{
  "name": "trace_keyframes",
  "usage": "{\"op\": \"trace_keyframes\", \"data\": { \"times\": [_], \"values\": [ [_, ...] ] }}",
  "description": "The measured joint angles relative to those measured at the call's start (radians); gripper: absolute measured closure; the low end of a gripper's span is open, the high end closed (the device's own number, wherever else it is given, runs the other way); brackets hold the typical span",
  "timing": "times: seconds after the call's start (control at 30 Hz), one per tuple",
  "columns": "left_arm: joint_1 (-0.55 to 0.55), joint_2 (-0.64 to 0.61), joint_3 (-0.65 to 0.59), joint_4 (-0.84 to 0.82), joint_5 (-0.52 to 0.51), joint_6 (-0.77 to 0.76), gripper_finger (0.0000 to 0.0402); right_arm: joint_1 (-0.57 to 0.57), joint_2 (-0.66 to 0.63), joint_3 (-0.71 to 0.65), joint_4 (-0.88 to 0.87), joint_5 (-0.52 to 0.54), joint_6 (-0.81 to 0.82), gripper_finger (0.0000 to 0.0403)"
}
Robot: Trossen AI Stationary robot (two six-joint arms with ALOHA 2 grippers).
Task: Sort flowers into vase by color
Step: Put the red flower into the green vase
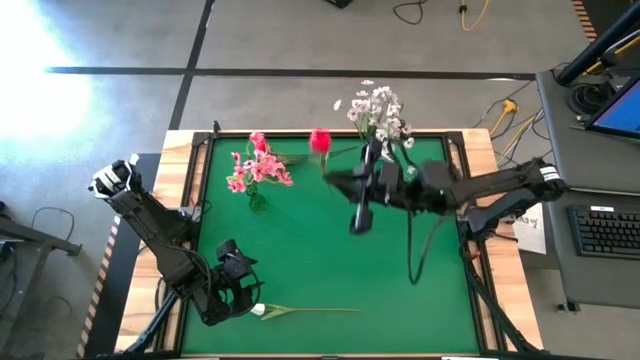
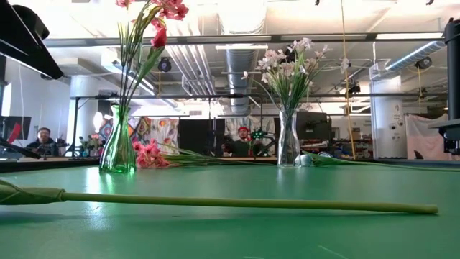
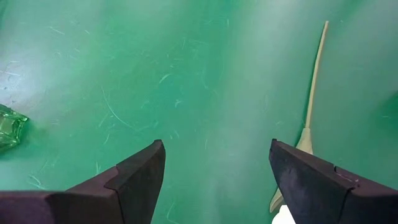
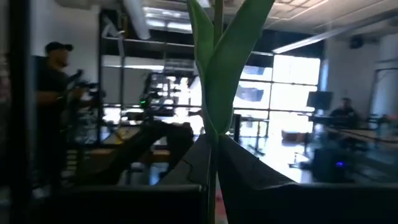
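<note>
Carrying a red tulip-like bud on a green stem [image 1: 320, 140], your right gripper [image 1: 345, 181] was clamped on its stem, up near the clear glass vase [image 2: 117, 152] with white blossoms.
Your left gripper [image 3: 214, 180] hung wide, empty, over the white bud with a long pale stem [image 1: 305, 311] lying at the green mat's [image 1: 320, 260] near edge. Risk: the thin stem could've twisted in the pinch and missed the narrow vase neck, or tipped it.
</note>
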Motion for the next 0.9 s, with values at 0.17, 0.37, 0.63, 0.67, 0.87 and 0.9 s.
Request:
{"op": "trace_keyframes", "data": {
  "times": [0.17, 0.37, 0.63, 0.67, 0.87, 0.9],
  "values": [
    [0.0, 0.0, 0.0, 0.0, 0.0, 0.0, 0.0127, 0.057, -0.002, -0.013, 0.03, 0.005, -0.007, 0.039],
    [0.0, 0.0, 0.0, 0.0, 0.0, 0.0, 0.0127, 0.078, -0.002, -0.013, 0.04, 0.004, -0.021, 0.039],
    [0.0, 0.0, 0.0, 0.0, -0.005, 0.0, 0.0127, 0.096, 0.0, -0.068, 0.17, -0.012, -0.043, 0.039],
    [0.0, 0.0, 0.0, 0.0, -0.011, 0.0, 0.0127, 0.101, 0.0, -0.086, 0.203, -0.014, -0.052, 0.039],
    [0.0, 0.0, 0.0, 0.007, -0.028, 0.021, 0.0127, 0.109, 0.0, -0.237, 0.424, -0.022, -0.06, 0.039],
    [0.0, 0.0, 0.0, 0.011, -0.028, 0.026, 0.0127, 0.109, 0.001, -0.267, 0.47, -0.021, -0.06, 0.039]
  ]
}}
